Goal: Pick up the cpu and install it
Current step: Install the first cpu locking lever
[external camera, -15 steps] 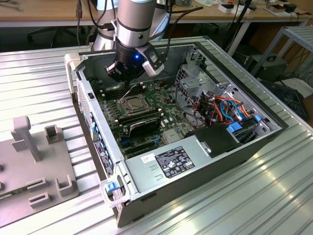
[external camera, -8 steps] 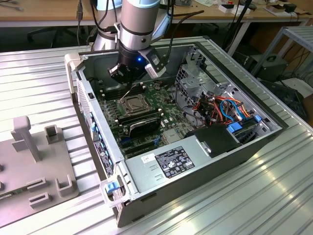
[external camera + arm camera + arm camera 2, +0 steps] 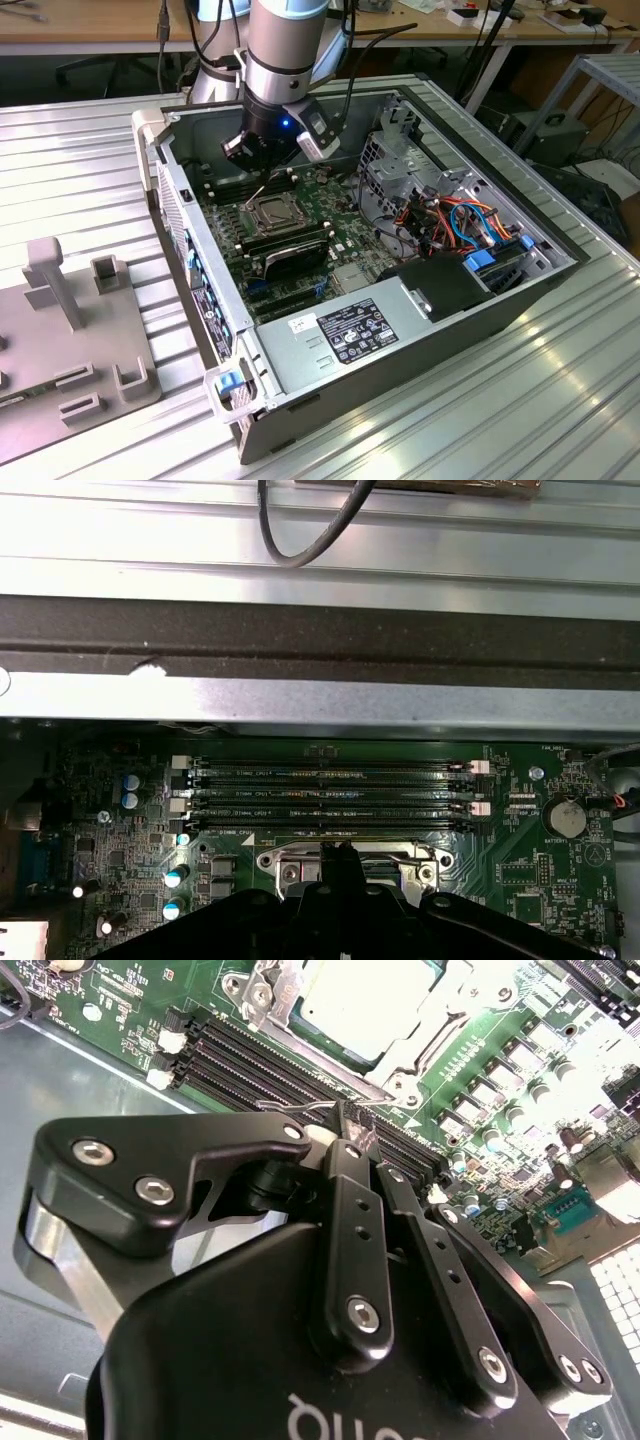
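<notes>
While the cpu (image 3: 372, 998) sits in its socket (image 3: 271, 211) on the motherboard (image 3: 330, 235) inside the computer case (image 3: 520, 300), the gripper (image 3: 345, 1120) hovers just beside it, fingers pinched together, empty.

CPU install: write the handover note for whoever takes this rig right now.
Gripper: fingers shut, tips at the thin wire socket lever; whether it actually grips the lever is unclear.
Things: the cpu lies silver side up in the socket on the motherboard, inside the open computer case.
Done: cpu picked and placed in the socket.
Left: the lever stands raised in the exterior view, not yet latched down.
</notes>
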Controlling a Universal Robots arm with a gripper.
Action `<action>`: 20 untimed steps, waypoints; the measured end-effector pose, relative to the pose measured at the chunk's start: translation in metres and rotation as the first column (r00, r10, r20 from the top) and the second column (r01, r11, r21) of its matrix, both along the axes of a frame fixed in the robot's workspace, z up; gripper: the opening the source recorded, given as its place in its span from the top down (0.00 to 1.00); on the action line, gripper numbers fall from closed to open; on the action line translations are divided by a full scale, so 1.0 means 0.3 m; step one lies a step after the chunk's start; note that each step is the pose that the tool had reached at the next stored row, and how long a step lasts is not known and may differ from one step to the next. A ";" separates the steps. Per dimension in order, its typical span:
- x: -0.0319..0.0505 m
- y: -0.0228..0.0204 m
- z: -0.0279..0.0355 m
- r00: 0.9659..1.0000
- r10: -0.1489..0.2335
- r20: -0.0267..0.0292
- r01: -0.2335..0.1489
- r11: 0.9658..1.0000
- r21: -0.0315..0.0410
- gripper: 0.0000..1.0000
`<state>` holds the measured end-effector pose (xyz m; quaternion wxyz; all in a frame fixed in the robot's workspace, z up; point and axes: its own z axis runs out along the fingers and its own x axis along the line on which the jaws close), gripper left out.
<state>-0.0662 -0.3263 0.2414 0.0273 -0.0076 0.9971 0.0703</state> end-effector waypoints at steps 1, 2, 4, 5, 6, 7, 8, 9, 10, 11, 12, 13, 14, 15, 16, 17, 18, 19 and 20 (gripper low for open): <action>0.000 0.000 0.000 1.000 0.000 0.000 0.000 1.000 0.000 0.89; 0.000 0.000 0.000 1.000 0.000 0.000 0.000 1.000 0.000 0.89; 0.000 0.000 -0.001 1.000 0.000 0.000 0.000 1.000 0.000 0.89; 0.000 0.000 -0.003 1.000 0.000 0.000 0.000 1.000 0.000 0.89; 0.000 0.000 -0.006 1.000 0.000 0.000 0.000 1.000 0.000 0.89; 0.000 0.000 -0.008 1.000 0.000 0.000 0.000 1.000 0.000 0.89; 0.000 0.000 -0.010 1.000 0.000 0.000 0.000 1.000 0.004 0.89; 0.000 0.000 -0.012 1.000 0.000 0.000 0.000 1.000 0.011 0.89; 0.000 0.000 -0.013 1.000 0.000 0.000 0.000 1.000 0.020 0.89; 0.000 0.000 -0.014 1.000 0.000 0.000 0.000 1.000 0.022 0.89; 0.000 0.000 -0.014 1.000 0.000 0.000 0.000 1.000 0.024 0.89; 0.000 0.000 -0.015 1.000 0.000 0.000 0.000 1.000 0.028 0.89; 0.000 0.000 -0.016 1.000 0.000 0.000 0.000 1.000 0.030 0.89; 0.000 0.000 -0.016 1.000 0.000 0.000 0.000 0.999 0.033 0.89; 0.000 0.000 -0.017 1.000 0.000 0.000 0.000 0.999 0.036 0.89; 0.000 0.000 -0.018 1.000 0.000 0.000 0.000 0.999 0.040 0.89; 0.000 0.000 -0.019 1.000 0.000 0.000 0.000 0.999 0.043 0.89; 0.000 0.000 -0.020 1.000 0.000 0.000 0.000 0.999 0.045 0.89; 0.000 0.000 -0.021 1.000 0.000 0.000 0.000 0.999 0.047 0.89</action>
